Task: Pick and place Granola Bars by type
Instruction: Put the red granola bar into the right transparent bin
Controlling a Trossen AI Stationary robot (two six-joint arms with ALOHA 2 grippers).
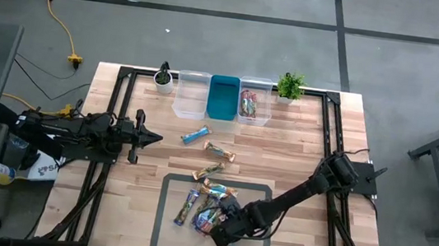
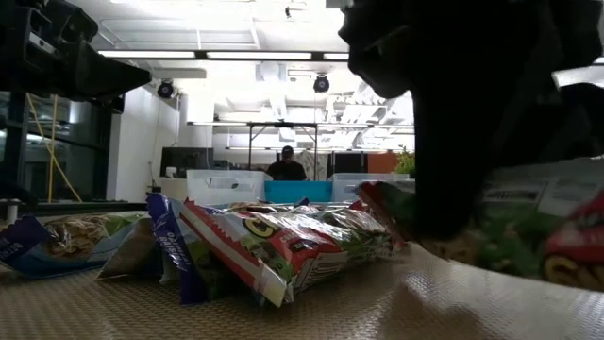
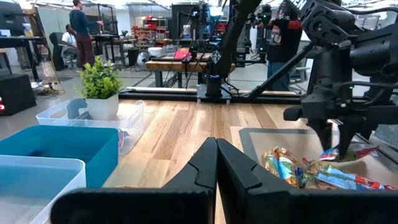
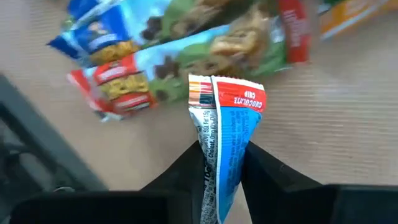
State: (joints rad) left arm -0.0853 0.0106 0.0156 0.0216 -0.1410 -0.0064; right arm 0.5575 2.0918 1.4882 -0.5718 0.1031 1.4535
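Spreading across the table (image 1: pixel 299 153), a grey mat (image 1: pixel 169 185) carries the pile of granola bars (image 1: pixel 203 206), which the high view shows in part. Just beyond the mat lie two loose bars (image 1: pixel 207 142), and farther back three bins (image 1: pixel 223 97). The right wrist view reveals the right gripper (image 4: pixel 222 163) with fingers clamped on one bar (image 4: pixel 224 134), its long axis running straight out from them. Left of the mat, the left gripper (image 3: pixel 217 163) waits, fingers together.

Granola Bars (image 1: pixel 202 204) heaped on mat (one lifted)
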